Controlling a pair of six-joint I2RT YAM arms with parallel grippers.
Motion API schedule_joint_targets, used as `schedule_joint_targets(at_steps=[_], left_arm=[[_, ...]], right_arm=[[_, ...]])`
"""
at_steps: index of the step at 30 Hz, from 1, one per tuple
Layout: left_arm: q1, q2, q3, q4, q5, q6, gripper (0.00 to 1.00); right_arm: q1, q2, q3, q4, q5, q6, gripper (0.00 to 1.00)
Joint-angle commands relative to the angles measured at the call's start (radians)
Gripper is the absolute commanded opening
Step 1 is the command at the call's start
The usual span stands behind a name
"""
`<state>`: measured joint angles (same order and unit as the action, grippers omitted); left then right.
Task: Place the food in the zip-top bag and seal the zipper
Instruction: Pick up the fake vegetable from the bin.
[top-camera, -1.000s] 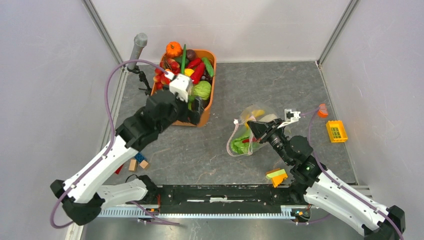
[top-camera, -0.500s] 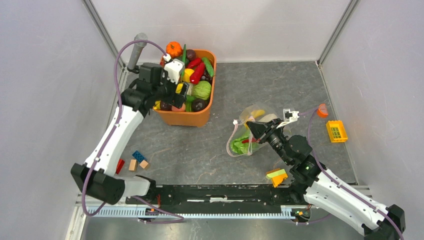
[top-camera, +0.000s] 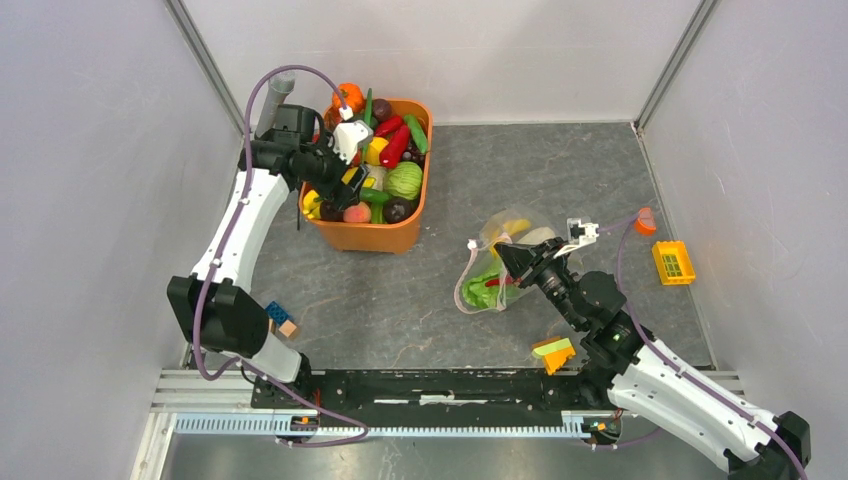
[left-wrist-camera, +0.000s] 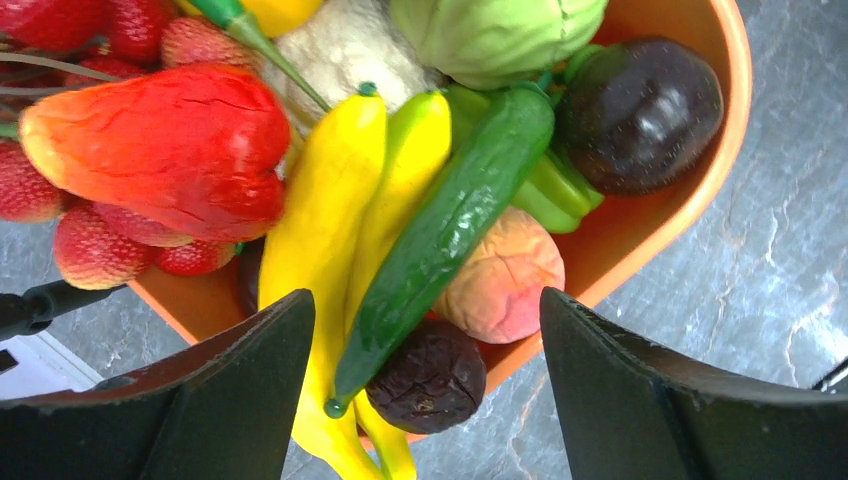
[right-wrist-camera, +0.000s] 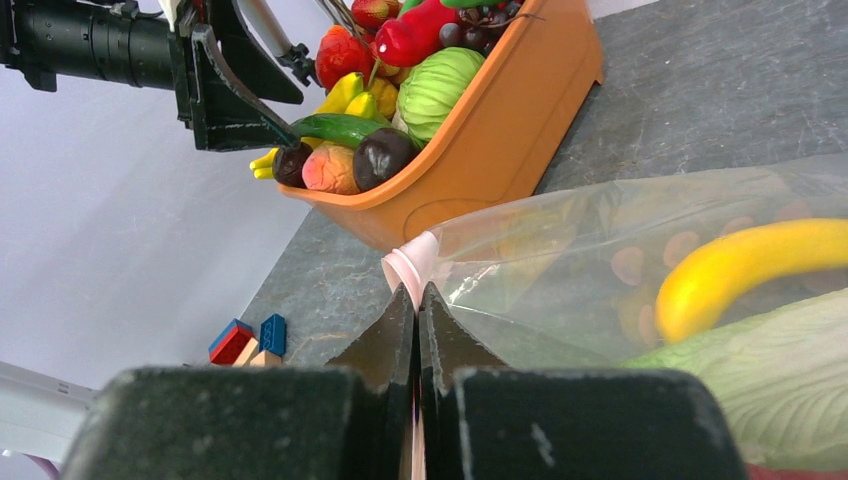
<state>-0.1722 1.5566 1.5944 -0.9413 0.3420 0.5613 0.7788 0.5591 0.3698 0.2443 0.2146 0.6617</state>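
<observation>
The zip-top bag (top-camera: 497, 262) lies right of centre, clear with pink dots. Through its plastic show a yellow banana (right-wrist-camera: 740, 265) and a green-and-white cabbage (right-wrist-camera: 770, 385). My right gripper (right-wrist-camera: 417, 295) is shut on the pink zipper (right-wrist-camera: 408, 262) at the bag's mouth corner, and in the top view it (top-camera: 502, 251) sits over the bag. My left gripper (left-wrist-camera: 425, 305) hangs open over the tub. Its fingers straddle a slim green vegetable (left-wrist-camera: 450, 220), yellow bananas (left-wrist-camera: 325, 230) and a dark fruit (left-wrist-camera: 430, 375). It holds nothing. From above it (top-camera: 357, 183) is over the tub's left half.
The orange tub (top-camera: 415, 225), heaped with toy produce, stands at the back left. Small wooden and blue blocks (top-camera: 281, 320) lie by the left arm's base. A yellow-orange wedge (top-camera: 553, 353) sits near the right arm's base and a yellow crate (top-camera: 673, 262) at the right wall.
My left arm has swung from the tub's front round to its left side, so its open gripper now hangs over the produce. The right gripper and bag have not moved.
</observation>
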Motion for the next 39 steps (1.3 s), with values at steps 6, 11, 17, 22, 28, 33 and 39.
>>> schedule_joint_targets(at_steps=[6,11,17,22,28,33,39], left_arm=[[0.002,0.019,0.018,-0.088,0.061,0.159,0.78],[0.002,0.057,0.034,-0.087,0.031,0.154,0.70],[0.002,0.067,0.024,-0.055,-0.037,0.143,0.68],[0.002,0.049,0.022,0.001,-0.055,0.129,0.69],[0.003,0.054,0.019,0.000,-0.078,0.126,0.55],[0.003,0.072,0.011,0.000,-0.099,0.119,0.60],[0.003,0.102,0.018,0.000,-0.131,0.109,0.60]], right_arm=[[0.004,0.025,0.042,0.033,0.000,-0.018,0.03],[0.003,0.020,0.034,0.035,0.001,-0.017,0.03],[0.004,0.001,0.026,0.029,0.013,-0.014,0.03],[0.004,0.004,0.028,0.030,0.006,-0.011,0.03],[0.004,0.003,0.028,0.030,0.006,-0.013,0.03],[0.004,0.002,0.028,0.027,0.007,-0.013,0.04],[0.004,0.007,0.027,0.028,0.006,-0.012,0.04]])
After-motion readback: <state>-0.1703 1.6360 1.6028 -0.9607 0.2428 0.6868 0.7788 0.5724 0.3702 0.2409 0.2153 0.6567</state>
